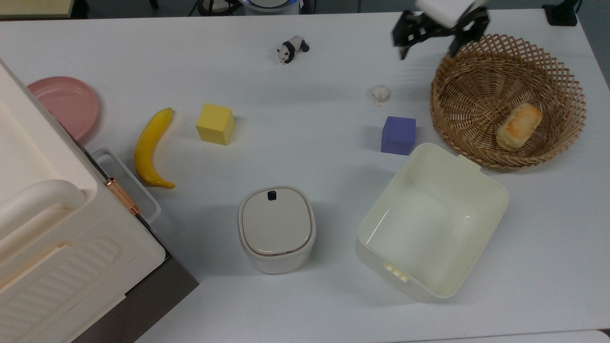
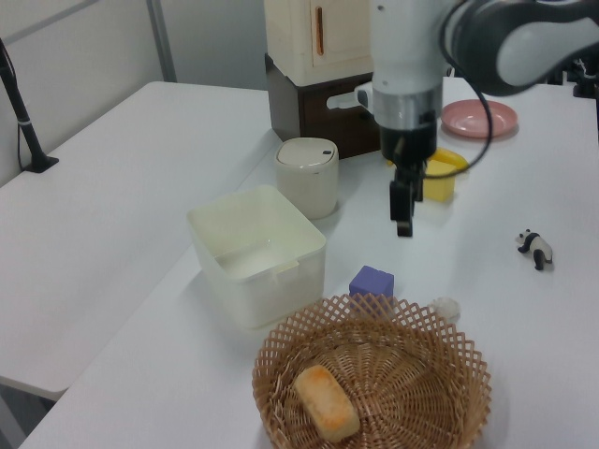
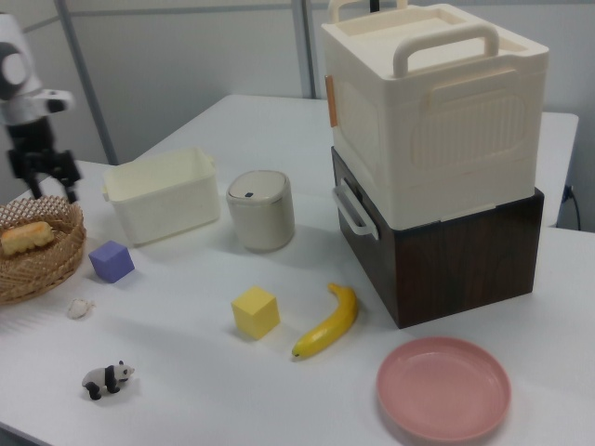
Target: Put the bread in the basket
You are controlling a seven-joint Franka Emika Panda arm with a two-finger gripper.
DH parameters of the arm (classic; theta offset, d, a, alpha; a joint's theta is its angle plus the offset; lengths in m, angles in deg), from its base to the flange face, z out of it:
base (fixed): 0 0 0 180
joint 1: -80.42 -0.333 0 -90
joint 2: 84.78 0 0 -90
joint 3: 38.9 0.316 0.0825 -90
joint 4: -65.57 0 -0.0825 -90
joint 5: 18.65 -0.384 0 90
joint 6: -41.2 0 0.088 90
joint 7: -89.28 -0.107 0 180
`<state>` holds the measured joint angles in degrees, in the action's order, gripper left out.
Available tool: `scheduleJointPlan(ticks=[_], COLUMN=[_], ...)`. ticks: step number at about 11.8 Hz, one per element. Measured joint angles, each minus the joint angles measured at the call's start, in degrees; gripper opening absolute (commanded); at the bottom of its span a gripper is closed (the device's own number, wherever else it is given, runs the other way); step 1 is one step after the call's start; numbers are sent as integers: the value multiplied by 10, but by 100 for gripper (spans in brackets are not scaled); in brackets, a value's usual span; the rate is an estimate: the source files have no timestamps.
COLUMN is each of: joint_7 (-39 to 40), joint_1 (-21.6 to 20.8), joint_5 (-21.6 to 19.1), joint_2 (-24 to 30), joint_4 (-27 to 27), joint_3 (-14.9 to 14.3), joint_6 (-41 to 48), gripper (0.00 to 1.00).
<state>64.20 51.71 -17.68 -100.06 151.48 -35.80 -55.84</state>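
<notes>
Now, top view, left to right: pink plate [image 1: 64, 104] lying at table's 9 o'clock edge, banana [image 1: 151, 146] and yellow cube [image 1: 215, 124] sitting just right of it. Lidded canister [image 1: 276, 228] standing at 6 o'clock. Purple cube [image 1: 398, 135] sitting near cream tub [image 1: 432, 220]. Gripper [image 1: 431, 40] hanging released, fingers spread, holding nothing, at basket's [image 1: 569, 90] 10 o'clock, outside rim. Bread [image 1: 518, 126] lying inside basket, toward its 4 o'clock.
</notes>
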Motion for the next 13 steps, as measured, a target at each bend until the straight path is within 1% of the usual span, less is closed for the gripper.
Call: scheduleJointPlan(ticks=[3,5,7,9,10,13], joint_7=[86,126,173,212,216,216], joint_1=[109,159,207,239,249,263], joint_5=[5,32,39,39,39,39], joint_2=[22,48,67,72,72,72], joint_4=[-1,0,2,4,6,20], joint_3=[-1,0,0,0,0,1], joint_6=[41,79,97,117,121,120], gripper=[100,100,100,100,100,100])
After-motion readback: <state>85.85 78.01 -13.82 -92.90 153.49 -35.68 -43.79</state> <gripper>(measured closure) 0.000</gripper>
